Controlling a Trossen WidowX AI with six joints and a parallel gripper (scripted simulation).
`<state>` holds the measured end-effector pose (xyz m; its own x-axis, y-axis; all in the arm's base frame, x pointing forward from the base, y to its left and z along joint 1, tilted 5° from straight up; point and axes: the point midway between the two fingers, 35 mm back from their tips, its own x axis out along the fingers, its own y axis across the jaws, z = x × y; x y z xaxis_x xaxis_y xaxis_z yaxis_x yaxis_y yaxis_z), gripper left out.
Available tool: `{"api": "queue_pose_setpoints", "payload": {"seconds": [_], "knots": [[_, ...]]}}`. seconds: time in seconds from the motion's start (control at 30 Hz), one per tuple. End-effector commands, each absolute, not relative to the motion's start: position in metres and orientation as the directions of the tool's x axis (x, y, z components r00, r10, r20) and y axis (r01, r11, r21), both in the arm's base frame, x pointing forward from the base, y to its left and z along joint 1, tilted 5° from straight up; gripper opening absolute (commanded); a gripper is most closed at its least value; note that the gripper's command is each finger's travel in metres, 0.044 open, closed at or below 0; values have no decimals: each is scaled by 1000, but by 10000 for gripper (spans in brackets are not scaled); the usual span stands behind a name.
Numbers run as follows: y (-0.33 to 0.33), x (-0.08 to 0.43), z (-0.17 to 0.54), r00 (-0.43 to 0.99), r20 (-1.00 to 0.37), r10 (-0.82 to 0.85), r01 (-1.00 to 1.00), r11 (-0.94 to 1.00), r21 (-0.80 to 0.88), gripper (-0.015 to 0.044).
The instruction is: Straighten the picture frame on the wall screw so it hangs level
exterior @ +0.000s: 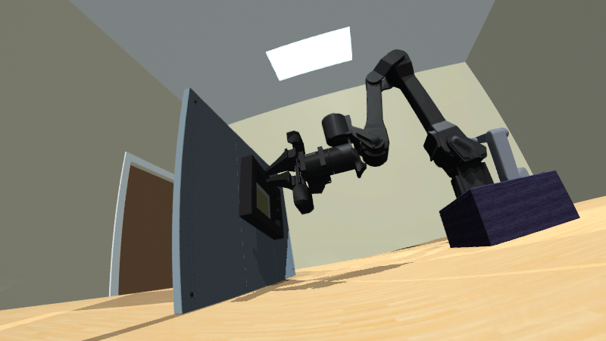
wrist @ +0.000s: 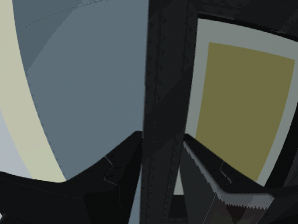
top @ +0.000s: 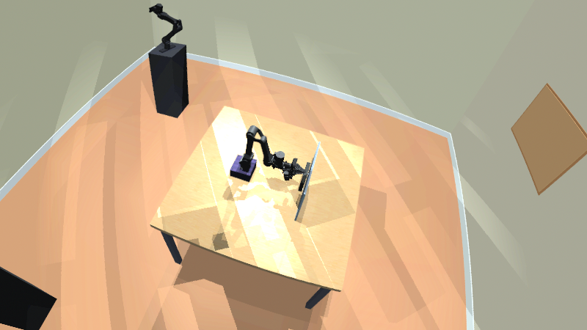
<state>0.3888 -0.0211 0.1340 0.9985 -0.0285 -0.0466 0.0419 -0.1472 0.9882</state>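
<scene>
In the exterior view our gripper (top: 305, 174) (exterior: 267, 176) (wrist: 161, 139) pinches the top bar of the dark picture frame (top: 301, 182) (exterior: 247, 186) (wrist: 167, 65), at picture centre; its olive middle lies right of our fingertips in the wrist view

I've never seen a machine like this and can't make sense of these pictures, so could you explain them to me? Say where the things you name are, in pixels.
It is one jointed black robot arm (top: 266, 153) (exterior: 375, 105), standing on a dark purple block (top: 243, 175) (exterior: 516, 214) on a wooden table (top: 184, 204) (exterior: 423, 305). The first picture looks down from above; the second looks from low beside the table; the third looks out from the arm's wrist. An upright blue-grey panel (top: 299, 211) (exterior: 211, 203) (wrist: 90, 90) stands on the table. At its face is a dark picture frame (top: 301, 183) (exterior: 247, 186) (wrist: 167, 70), one edge held between the arm's fingers (top: 304, 172) (exterior: 267, 176).
</scene>
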Motion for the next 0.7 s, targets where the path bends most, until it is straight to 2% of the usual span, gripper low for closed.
{"api": "queue_pose_setpoints", "payload": {"seconds": [0.0, 0.67], "knots": [[-21, 389, 134, 999, -46, -29, 42, -115, 992, 0], [-21, 389, 133, 998, -46, -30, 46, -10, 999, 0]]}}
